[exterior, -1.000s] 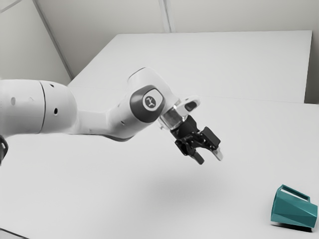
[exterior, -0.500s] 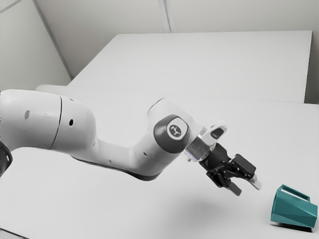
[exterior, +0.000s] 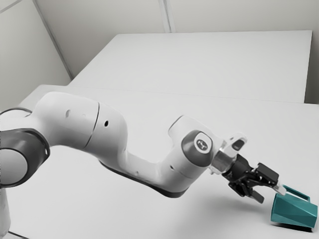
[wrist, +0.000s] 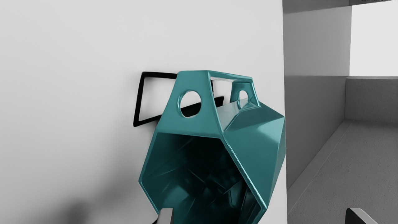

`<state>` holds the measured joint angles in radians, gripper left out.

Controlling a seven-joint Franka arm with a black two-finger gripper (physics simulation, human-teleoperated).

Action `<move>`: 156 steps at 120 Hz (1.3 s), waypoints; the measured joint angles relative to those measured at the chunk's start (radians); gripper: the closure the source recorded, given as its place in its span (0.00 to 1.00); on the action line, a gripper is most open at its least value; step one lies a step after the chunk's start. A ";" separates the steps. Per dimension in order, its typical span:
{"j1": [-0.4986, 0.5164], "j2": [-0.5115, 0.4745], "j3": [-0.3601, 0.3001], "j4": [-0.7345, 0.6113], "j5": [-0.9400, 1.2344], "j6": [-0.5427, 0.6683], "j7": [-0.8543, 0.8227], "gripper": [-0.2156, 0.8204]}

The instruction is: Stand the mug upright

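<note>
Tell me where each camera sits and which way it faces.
Exterior view: beside the arm, facing across the table; arm and end effector show.
Wrist view: on the arm's hand, facing the open mouth of the mug; fingertips show at the bottom edge.
Shared: table, fingertips and the tipped mug, handle included.

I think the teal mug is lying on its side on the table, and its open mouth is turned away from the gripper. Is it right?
Not quite: the mouth is turned toward the gripper; the wrist view looks into its dark inside. The teal mug is indeed lying on its side on the table.
</note>
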<state>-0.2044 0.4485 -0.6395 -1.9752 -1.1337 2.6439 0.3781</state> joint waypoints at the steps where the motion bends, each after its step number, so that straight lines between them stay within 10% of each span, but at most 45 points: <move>1: -0.003 0.001 0.000 0.000 -0.001 0.002 0.001 0.21; 72: -0.070 0.109 0.000 0.099 -0.091 0.052 0.034 0.21; 106: -0.073 0.111 0.000 0.115 -0.098 0.052 0.045 0.79; 156: -0.090 0.073 -0.002 0.123 -0.085 0.055 0.049 0.94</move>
<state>-0.2943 0.5211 -0.6411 -1.8522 -1.2188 2.6985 0.4269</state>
